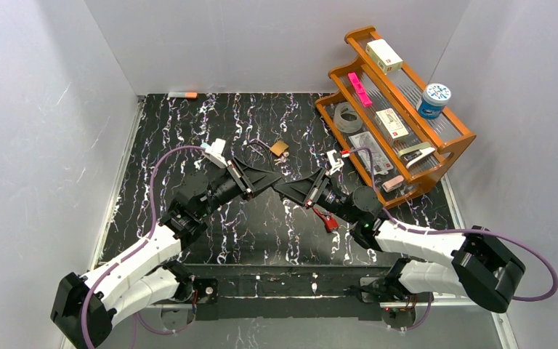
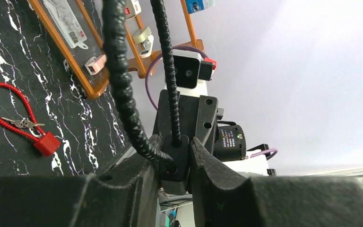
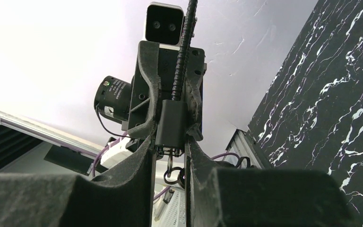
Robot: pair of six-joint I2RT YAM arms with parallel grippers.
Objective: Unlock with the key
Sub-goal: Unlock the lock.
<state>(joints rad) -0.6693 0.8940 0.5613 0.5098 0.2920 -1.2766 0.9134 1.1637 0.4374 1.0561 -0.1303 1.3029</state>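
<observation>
A black cable lock is held in the air between both grippers over the middle of the table. In the left wrist view my left gripper [image 2: 175,153] is shut on the lock body [image 2: 176,163], and its black ribbed cable [image 2: 120,71] loops upward. In the right wrist view my right gripper [image 3: 170,151] is shut on the lower end of the same lock body [image 3: 170,124]. A key [image 3: 170,164] with a ring sticks out of the lock's bottom between the right fingers. In the top view the left gripper [image 1: 270,178] and the right gripper [image 1: 288,186] meet tip to tip.
A red cable lock [image 1: 327,220] with small keys [image 2: 24,124] lies on the black marbled table [image 1: 189,131] just under the right arm. An orange wooden rack [image 1: 447,145] with small items stands back right. A small brown object [image 1: 280,147] lies behind the grippers.
</observation>
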